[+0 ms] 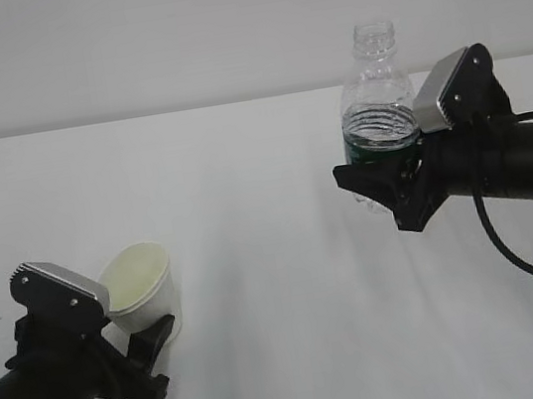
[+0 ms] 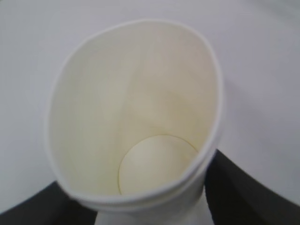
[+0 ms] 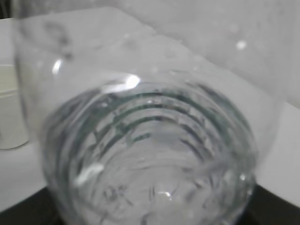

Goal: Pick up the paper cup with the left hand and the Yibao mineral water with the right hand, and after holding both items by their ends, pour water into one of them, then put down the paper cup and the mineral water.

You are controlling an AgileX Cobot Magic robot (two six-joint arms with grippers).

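Note:
The white paper cup (image 1: pixel 142 286) is held at the lower left, its pale yellowish mouth tilted up and back. My left gripper (image 1: pixel 150 349) is shut on its lower end. In the left wrist view the cup (image 2: pixel 136 117) fills the frame, squeezed oval and empty, with black fingers (image 2: pixel 243 192) at both sides. The clear Yibao bottle (image 1: pixel 378 113), uncapped with a dark green label, stands upright in the air at the right. My right gripper (image 1: pixel 385 187) is shut on its lower end. In the right wrist view the bottle (image 3: pixel 150 154) fills the frame; the cup (image 3: pixel 11 108) shows at the left edge.
The white table (image 1: pixel 280 288) stretches between the two arms, with a pale wall (image 1: pixel 171 33) behind it. A black cable (image 1: pixel 522 262) hangs under the right arm. A few dark specks lie on the table at the far left.

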